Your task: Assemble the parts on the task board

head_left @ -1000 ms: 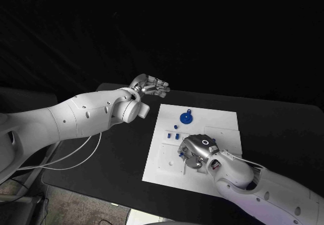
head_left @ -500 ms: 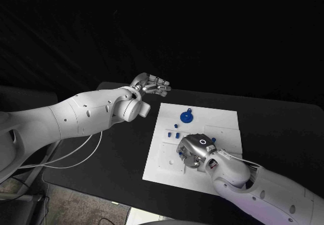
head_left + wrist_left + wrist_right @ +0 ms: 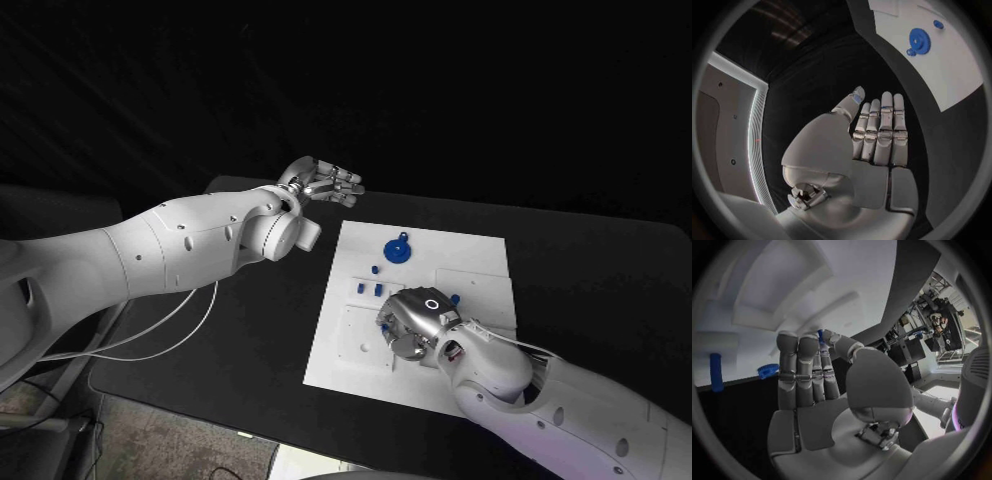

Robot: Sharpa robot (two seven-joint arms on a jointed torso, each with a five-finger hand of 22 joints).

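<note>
White task board (image 3: 476, 262) lies on the black table (image 3: 606, 270), apparently flat.

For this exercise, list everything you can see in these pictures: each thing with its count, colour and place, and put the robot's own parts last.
Table: one, black, under everything.
Task board: one, white, mid-table.
Gear: one, blue, on the board's far part.
Small parts: several, blue, standing on the board between the gear and the right hand; exact count unclear.
Pin: one, blue, pinched at the right hand's fingertips.
Cable: white, hanging under the left arm.
Left hand: one, silver, empty, fingers straight and together, raised beyond the board's far left corner.
Right hand: one, silver, over the board's middle, holding the pin.
</note>
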